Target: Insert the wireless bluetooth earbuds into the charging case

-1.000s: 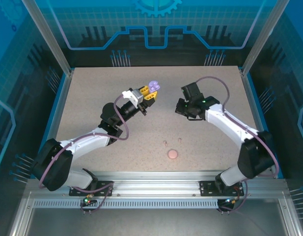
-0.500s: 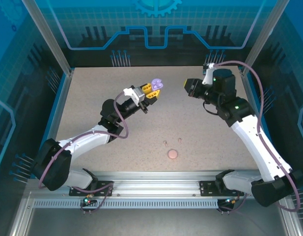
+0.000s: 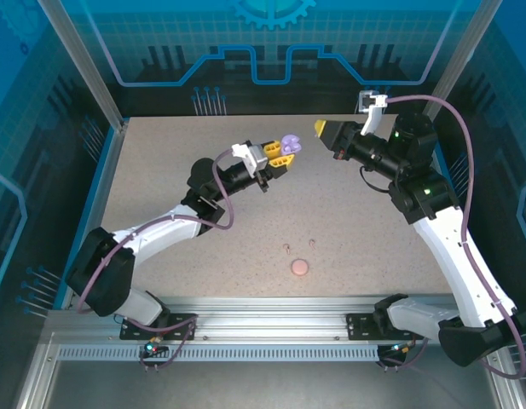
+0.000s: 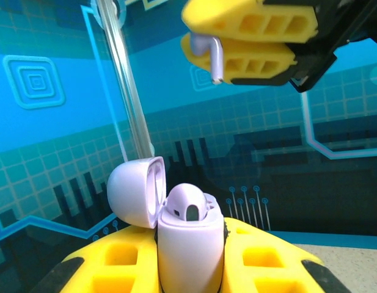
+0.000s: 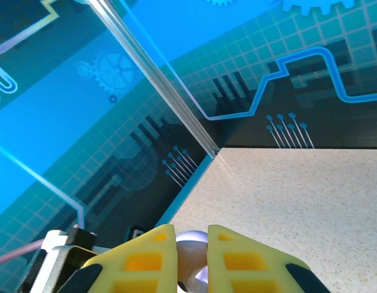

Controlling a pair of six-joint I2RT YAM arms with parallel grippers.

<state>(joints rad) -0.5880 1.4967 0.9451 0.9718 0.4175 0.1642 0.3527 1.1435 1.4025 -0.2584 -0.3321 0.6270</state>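
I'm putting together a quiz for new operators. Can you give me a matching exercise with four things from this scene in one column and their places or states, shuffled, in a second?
Things
1. purple charging case
2. case lid
3. purple earbud
4. pink disc

Places or states
A. pinched in the right end effector, stem sticking out
B. lying flat on the table
C. clamped in the left end effector
D. flipped open

Pairs: 1-C, 2-D, 3-A, 4-B
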